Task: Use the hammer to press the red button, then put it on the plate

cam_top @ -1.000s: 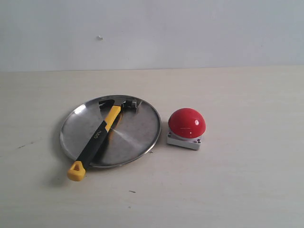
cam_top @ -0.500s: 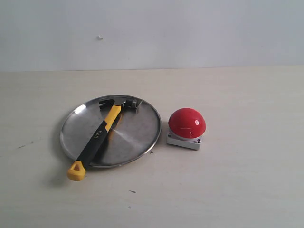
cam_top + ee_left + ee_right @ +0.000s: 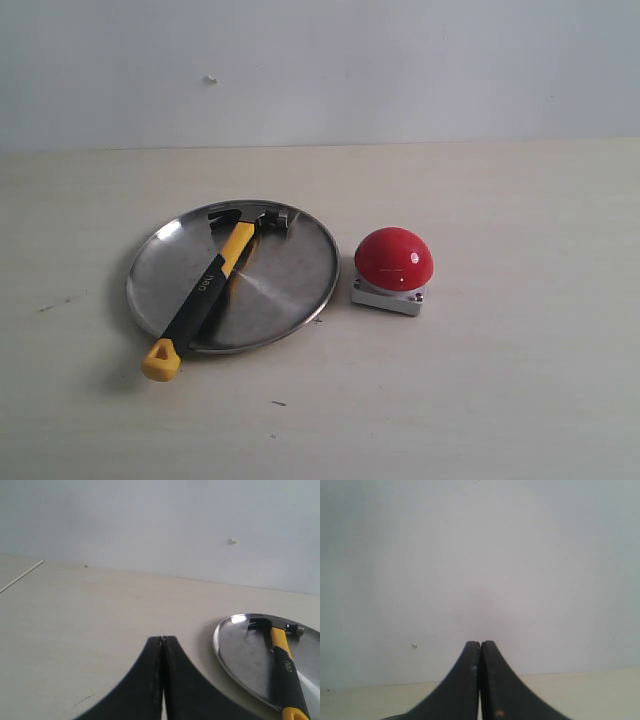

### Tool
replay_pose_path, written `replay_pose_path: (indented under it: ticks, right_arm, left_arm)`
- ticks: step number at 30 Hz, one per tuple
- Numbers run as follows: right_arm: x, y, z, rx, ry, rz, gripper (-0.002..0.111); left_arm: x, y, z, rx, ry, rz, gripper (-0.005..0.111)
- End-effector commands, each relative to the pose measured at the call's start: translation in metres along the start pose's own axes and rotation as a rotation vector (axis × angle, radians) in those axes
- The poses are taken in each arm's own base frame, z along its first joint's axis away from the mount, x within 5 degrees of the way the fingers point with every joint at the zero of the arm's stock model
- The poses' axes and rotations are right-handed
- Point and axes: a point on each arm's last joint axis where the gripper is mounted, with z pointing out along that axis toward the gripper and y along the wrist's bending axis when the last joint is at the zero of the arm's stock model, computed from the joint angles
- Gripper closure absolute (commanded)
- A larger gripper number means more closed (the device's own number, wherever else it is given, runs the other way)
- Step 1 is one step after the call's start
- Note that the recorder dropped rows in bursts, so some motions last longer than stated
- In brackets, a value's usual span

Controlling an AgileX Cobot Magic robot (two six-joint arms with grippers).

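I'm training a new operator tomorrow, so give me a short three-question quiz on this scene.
1. True or false: the hammer lies wholly inside the plate.
2. In the exterior view, what stands right of the plate? A) red button B) cup C) sponge
3. Fill in: the left hand and right hand are both ___.
Key: 1 false, the handle's end overhangs the rim; 2 A; 3 shut.

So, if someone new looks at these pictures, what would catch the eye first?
The glossy red button stands out first, just right of the plate in the exterior view. Next is the hammer, lying across the silver plate with its yellow looped end over the near rim.
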Motion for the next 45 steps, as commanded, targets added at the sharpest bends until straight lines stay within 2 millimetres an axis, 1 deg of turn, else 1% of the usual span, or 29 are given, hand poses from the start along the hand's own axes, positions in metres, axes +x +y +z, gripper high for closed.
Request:
replay_pose_path:
  ticks: [1, 5, 9, 12, 16, 25, 30, 45]
  right_arm:
    - [0.001, 0.0, -0.001, -0.004, -0.005, -0.006, 0.108]
    - [0.001, -0.003, -0.003, 0.032, 0.003, -0.026, 0.108]
    - [0.012, -0.01, -0.011, 0.102, 0.133, -0.161, 0.108]
    - [0.015, -0.014, -0.017, 0.16, 0.178, -0.211, 0.108]
    - [0.015, -0.017, -0.024, 0.226, 0.172, -0.218, 0.108]
    - [0.023, -0.017, -0.037, 0.275, 0.233, -0.22, 0.108]
    - [0.033, -0.018, -0.041, 0.278, 0.364, -0.286, 0.108]
    - [0.033, -0.017, -0.04, 0.277, 0.357, -0.244, 0.108]
  left_arm:
    - [0.001, 0.0, 0.0, -0.004, -0.004, 0.012, 0.107]
    - [0.0, 0.001, 0.0, -0.007, -0.004, 0.026, 0.107]
    - [0.0, 0.001, 0.0, -0.007, -0.004, 0.026, 0.107]
    - [0.0, 0.001, 0.0, -0.007, -0.004, 0.026, 0.107]
    - [0.0, 0.001, 0.0, -0.007, -0.004, 0.026, 0.107]
    - [0.0, 0.001, 0.0, -0.007, -0.004, 0.026, 0.107]
    - [0.0, 0.001, 0.0, -0.007, -0.004, 0.026, 0.107]
    - [0.0, 0.001, 0.0, -0.007, -0.004, 0.026, 0.107]
